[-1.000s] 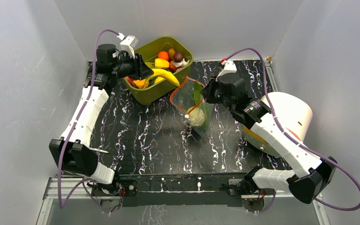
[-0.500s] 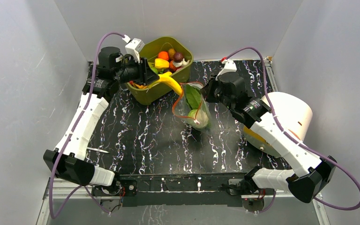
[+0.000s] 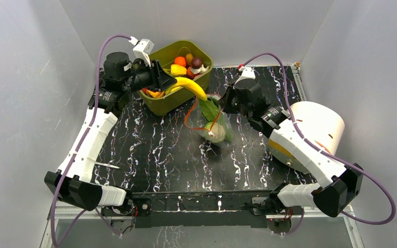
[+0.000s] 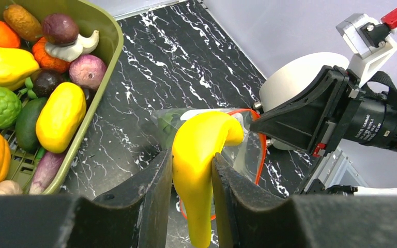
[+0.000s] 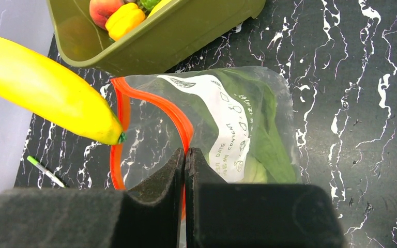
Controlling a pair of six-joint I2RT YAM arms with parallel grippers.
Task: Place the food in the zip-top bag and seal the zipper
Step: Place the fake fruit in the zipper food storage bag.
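Gripping banana (image 4: 207, 137) at bag (image 5: 227, 108) mouth w/ left claw (image 4: 191, 165); right claw (image 5: 185, 155) pinching zipper (image 5: 180, 118).

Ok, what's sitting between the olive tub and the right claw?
The clear zip-top bag fills that stretch below the olive tub. The right claw pinches its red-orange zipper, and the banana tip sits at its mouth. The right wrist view shows it.

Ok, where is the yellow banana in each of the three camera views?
Top external: banana upper centre, reaching from olive tub towards bag.
Left wrist: banana centre, clamped in left gripper.
Right wrist: banana upper left, tip at bag mouth.
Shared landmark: the olive tub.
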